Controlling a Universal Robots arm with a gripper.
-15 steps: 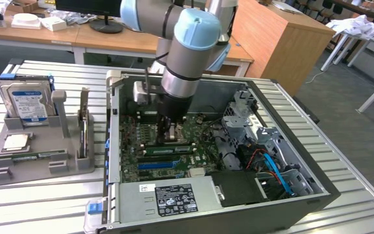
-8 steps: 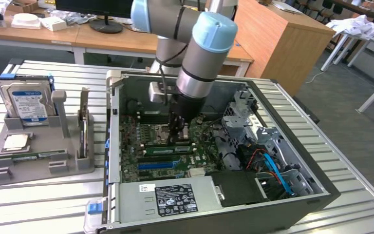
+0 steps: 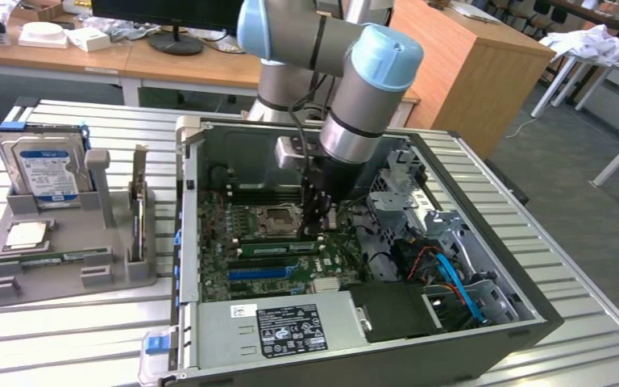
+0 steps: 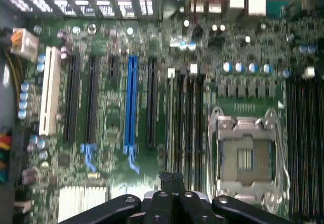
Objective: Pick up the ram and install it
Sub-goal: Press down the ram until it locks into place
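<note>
The ram (image 3: 277, 247), a long green stick, stands on edge in a memory slot of the motherboard (image 3: 247, 278), beside the processor socket (image 3: 275, 216). My gripper (image 3: 326, 228) reaches down into the open computer case (image 3: 454, 153) and hangs at the end of that stick on the exterior view's right. Whether it touches the stick I cannot tell. In the wrist view my gripper (image 4: 172, 176) has its fingers closed together, with nothing seen between them, directly over the row of memory slots (image 4: 185, 117) next to the processor socket (image 4: 244, 155).
On the exterior view's left a grey holder (image 3: 126, 270) carries a hard drive (image 3: 46, 173), a square silver chip (image 3: 27, 235) and a thin green board (image 3: 46, 259). The case's power supply (image 3: 277, 326) and drive cage (image 3: 438, 234) flank the motherboard. All sits on a slatted metal table (image 3: 62, 339).
</note>
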